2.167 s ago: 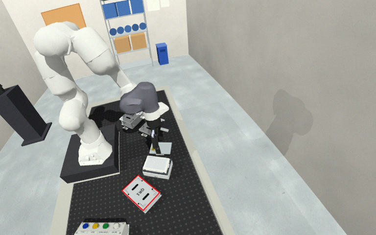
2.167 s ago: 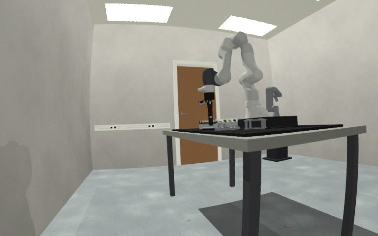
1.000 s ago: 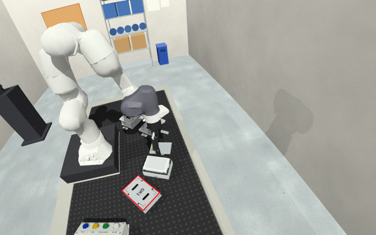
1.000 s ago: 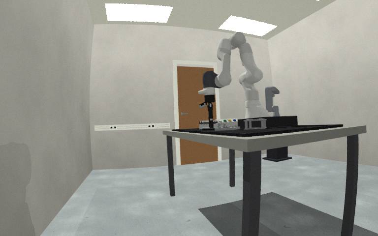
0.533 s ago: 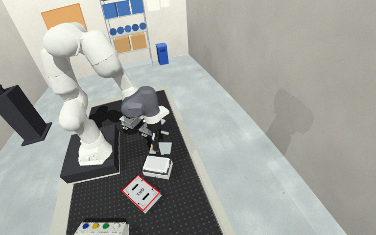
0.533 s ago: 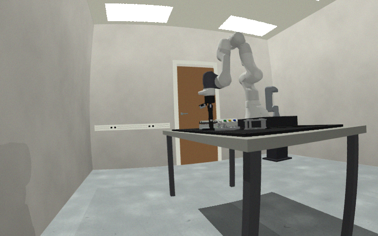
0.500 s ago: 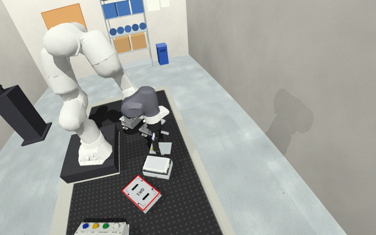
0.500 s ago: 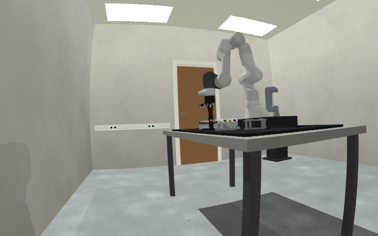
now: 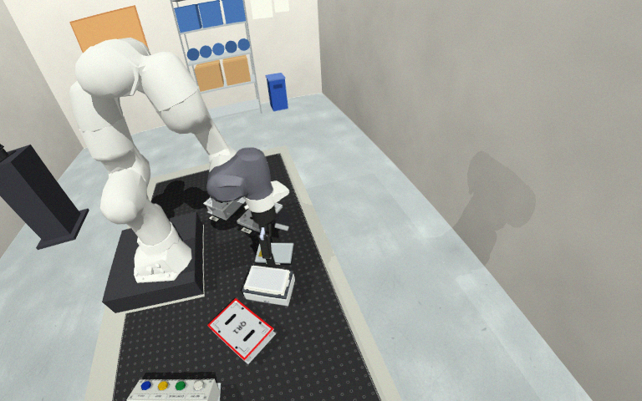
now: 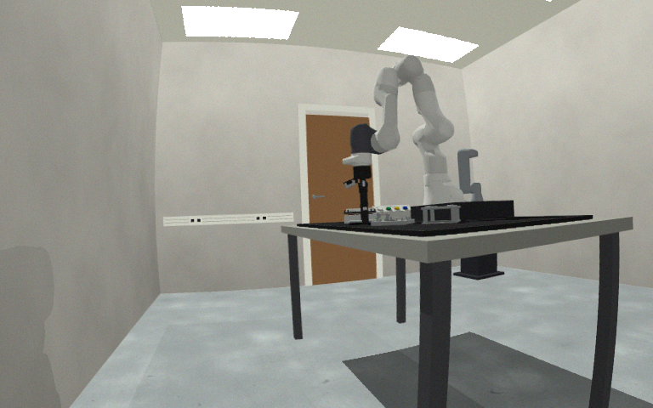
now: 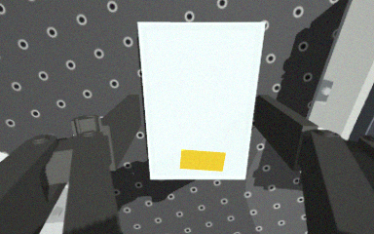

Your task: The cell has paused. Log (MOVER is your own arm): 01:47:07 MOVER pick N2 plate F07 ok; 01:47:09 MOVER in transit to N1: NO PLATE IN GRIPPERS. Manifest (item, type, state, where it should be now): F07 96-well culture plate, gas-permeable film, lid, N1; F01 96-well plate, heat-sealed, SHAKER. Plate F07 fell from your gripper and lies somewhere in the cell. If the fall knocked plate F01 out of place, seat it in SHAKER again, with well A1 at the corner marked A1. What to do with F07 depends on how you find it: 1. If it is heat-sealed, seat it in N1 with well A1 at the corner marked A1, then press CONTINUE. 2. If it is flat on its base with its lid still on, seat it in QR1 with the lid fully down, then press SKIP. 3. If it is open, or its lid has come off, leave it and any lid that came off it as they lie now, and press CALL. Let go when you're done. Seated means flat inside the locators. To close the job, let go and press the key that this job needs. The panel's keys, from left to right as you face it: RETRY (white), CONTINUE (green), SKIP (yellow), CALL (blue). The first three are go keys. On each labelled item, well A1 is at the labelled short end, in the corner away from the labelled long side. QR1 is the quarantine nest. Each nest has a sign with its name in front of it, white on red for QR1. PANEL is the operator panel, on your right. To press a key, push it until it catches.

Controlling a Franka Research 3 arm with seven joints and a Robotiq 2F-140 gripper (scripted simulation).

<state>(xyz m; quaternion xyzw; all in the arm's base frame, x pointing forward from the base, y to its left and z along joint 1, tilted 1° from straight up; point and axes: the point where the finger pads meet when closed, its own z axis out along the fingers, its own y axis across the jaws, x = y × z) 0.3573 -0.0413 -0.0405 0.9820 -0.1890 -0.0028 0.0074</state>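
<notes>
Hanging low above the tabletop (image 9: 293,165) (image 10: 530,234), one hand (image 9: 268,259) (image 10: 364,222) (image 11: 198,110) points down, its two fingers standing fairly wide and gripping nothing. One pale plate (image 9: 283,252) (image 11: 200,93) lies flat on the one black mat (image 9: 303,349) (image 10: 433,231) (image 11: 34,63) beneath it, between the fingers as the wrist view looks down. It bears one yellow patch (image 9: 261,253) (image 11: 203,160); whether a lid is on, I cannot tell.

Just beside that plate is one boxy shaker (image 9: 267,298), carrying one white plate (image 9: 267,278); I cannot tell whether it sits fully flat. Next comes one red-edged nest (image 9: 251,319) marked QR1, with two slots and no plate on it. Two grey nests (image 9: 226,210) stand on the shaker's other side, partly hidden by the arm.

One panel (image 9: 170,396) (image 10: 392,215) carries four keys: one blue (image 9: 145,385) (image 10: 405,207), one yellow (image 9: 162,385) (image 10: 397,207), one green (image 9: 180,385) (image 10: 388,208) and one white (image 9: 198,385). The hand is well apart from all four.
</notes>
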